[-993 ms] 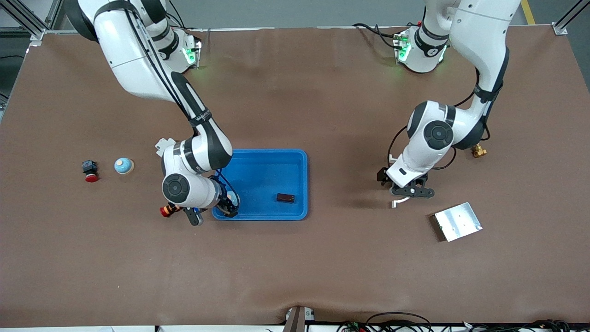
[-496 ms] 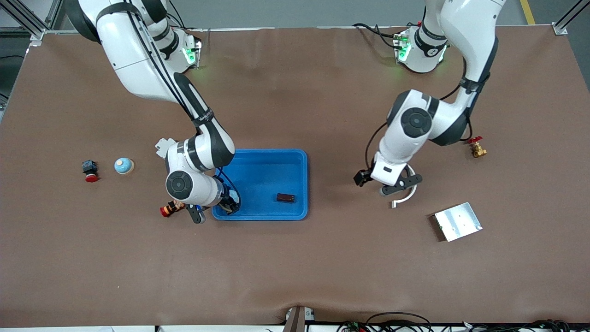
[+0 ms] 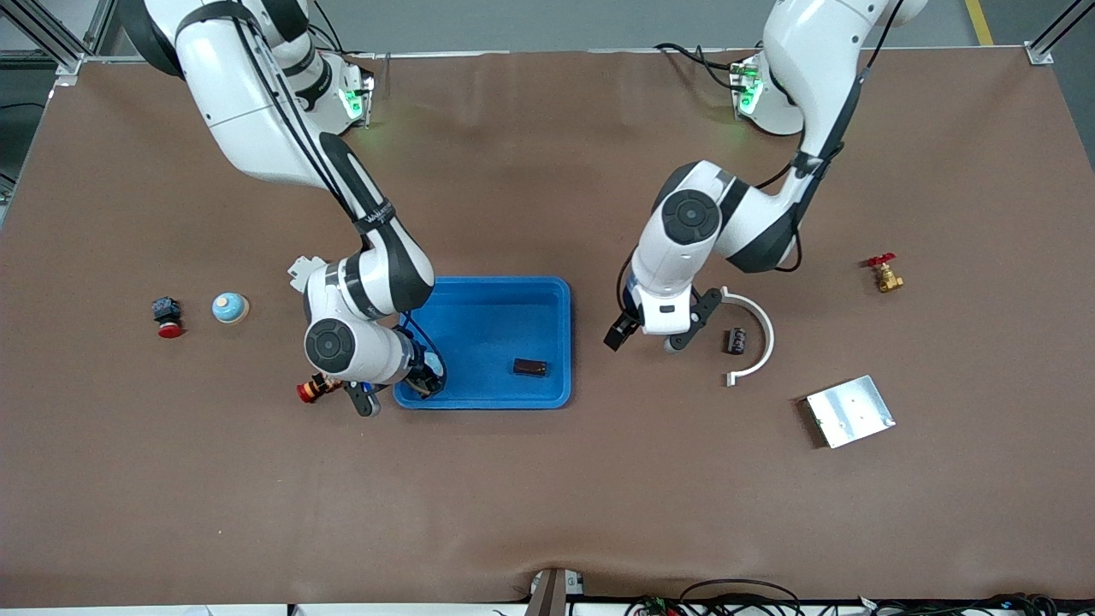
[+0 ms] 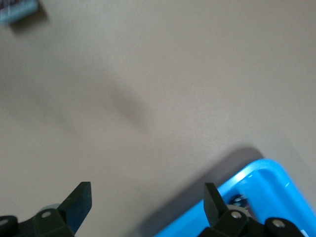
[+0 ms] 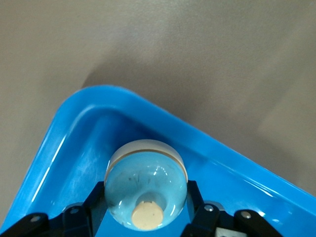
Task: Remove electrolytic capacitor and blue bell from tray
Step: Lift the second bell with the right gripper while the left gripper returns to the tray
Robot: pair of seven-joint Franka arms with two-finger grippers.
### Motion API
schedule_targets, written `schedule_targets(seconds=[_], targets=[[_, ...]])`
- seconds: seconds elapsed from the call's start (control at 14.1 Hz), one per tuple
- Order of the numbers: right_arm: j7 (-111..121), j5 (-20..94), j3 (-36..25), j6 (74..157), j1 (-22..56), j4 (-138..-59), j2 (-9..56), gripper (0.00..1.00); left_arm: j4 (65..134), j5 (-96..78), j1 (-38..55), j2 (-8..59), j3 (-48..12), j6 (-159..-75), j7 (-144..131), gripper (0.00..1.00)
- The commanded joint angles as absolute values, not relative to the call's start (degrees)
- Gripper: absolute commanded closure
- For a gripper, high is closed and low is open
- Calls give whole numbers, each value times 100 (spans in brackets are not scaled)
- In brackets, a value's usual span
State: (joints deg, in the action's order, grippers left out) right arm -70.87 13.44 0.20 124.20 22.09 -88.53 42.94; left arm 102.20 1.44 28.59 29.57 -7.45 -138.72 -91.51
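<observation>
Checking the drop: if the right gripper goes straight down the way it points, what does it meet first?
Probably the floor of the blue tray: the right gripper, shut on the bell, is over the tray's corner.

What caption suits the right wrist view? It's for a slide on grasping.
Right gripper holds a pale blue bell inside a corner of the blue tray.

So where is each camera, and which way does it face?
Front view: high across the table, facing the robots; shows table, blue tray, left arm, right arm.
Left wrist view: on that wrist, looking down past the open left tool at bare table and a tray corner.
Right wrist view: on that wrist, looking into a tray corner at the bell the right tool grips.
Shared: all three show the tray.
</observation>
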Motion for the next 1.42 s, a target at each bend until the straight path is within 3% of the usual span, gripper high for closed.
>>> schedule_targets(seconds=[0.0,0.35,0.64,0.99,1.21,1.28,1.35], targets=[[-6366,1406,141,11867,1952,-8754,3939,98,9433,246,2997,3549,-686,-13632,-10262,0],[-4558,1398,53,11119,1372,-8929,3499,100,8132,246,3278,4288,-589,-12878,-11495,0],[-2457,1336,-579,11109,1091,-9631,3103,100,7586,211,3918,4684,59,-12630,-12013,0],[-690,1222,-940,12136,774,-10388,3138,99,7102,158,4131,4983,202,-12489,-12094,0],[-114,1230,-1125,12410,694,-10424,3208,98,6997,158,4210,5080,193,-12542,-12199,0],[-106,1230,-1125,12419,686,-10415,3208,96,6909,158,4219,5167,176,-12551,-12225,0],[-132,1283,-1125,12436,694,-10415,3243,81,6830,158,4219,5238,158,-12559,-12260,0]])
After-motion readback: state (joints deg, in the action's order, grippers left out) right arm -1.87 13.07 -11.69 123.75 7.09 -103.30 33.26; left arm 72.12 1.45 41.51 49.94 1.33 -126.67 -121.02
